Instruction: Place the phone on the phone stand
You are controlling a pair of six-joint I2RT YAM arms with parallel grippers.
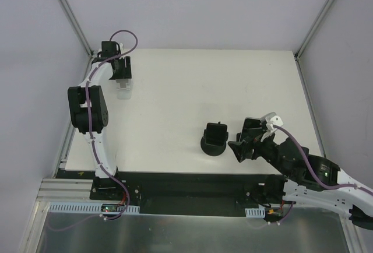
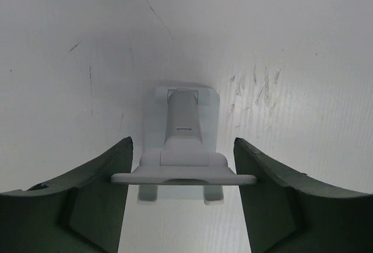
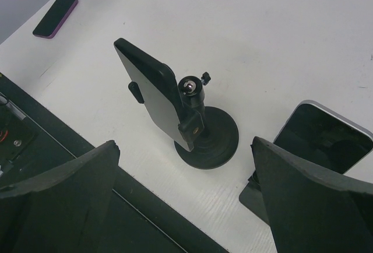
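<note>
The black phone stand (image 1: 214, 143) with its round disc base (image 3: 217, 142) stands near the table's front edge. A dark slab with a grey face, like a phone (image 3: 152, 98), sits upright in its clamp. Another phone (image 3: 55, 17), dark with a purple rim, lies flat on the table far to the left. My right gripper (image 3: 185, 143) is open and holds nothing, just right of the stand (image 1: 247, 139). My left gripper (image 2: 183, 140) is at the far left back (image 1: 122, 84), its fingers against both ends of a small white stand's plate (image 2: 183, 174).
A black wedge stand carrying a dark phone (image 3: 323, 136) sits right beside my right gripper. The small white stand (image 1: 123, 91) is by the left wall. The table's black front edge (image 3: 70, 165) runs just below the phone stand.
</note>
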